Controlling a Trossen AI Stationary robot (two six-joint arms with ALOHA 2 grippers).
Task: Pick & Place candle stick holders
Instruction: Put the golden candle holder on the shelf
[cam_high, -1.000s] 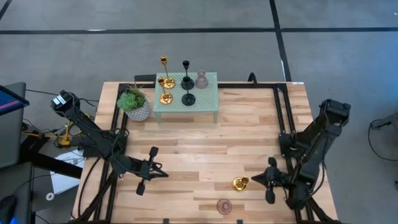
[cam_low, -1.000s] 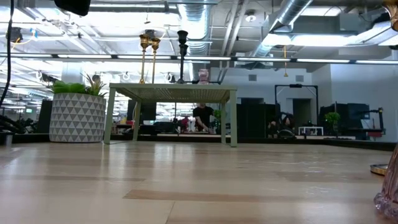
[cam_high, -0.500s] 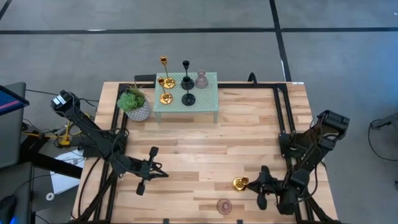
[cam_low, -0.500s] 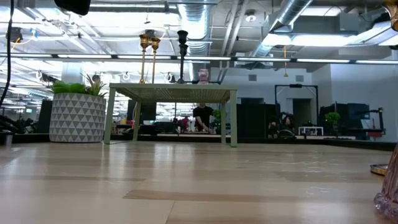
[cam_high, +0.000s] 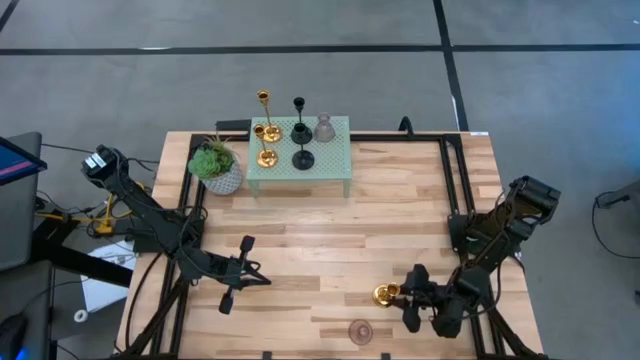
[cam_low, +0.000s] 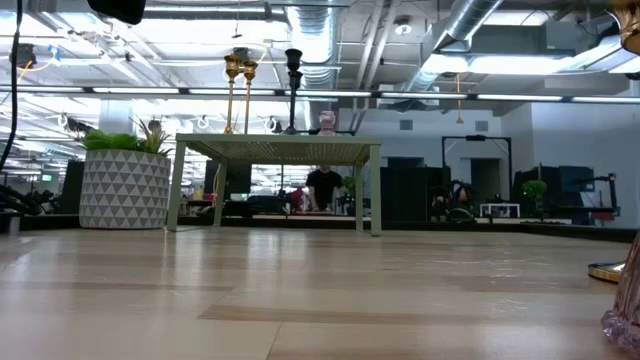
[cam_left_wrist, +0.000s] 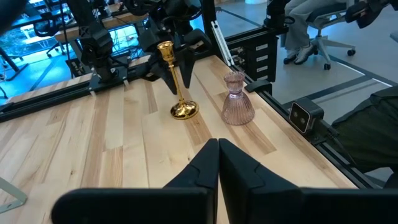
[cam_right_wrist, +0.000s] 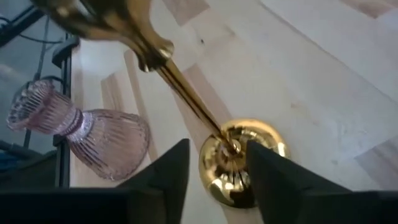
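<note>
Gold holder: I see a gold candle holder upright on the wood table, near the front right; its round base shows between my right fingers.
Right pincer: my right pincer sits at that holder, fingers spread either side of the base, not pinching it.
Pink holder: a pink ribbed holder stands just beside the gold one, nearer the front edge; it also shows in the left wrist view.
Left pincer: my left pincer waits over the front left of the table, fingers pressed together, holding nothing.
Small stand: a pale green stand at the back carries two gold holders, two black ones and one pink one.
Plant: a potted plant stands just left of the stand.
</note>
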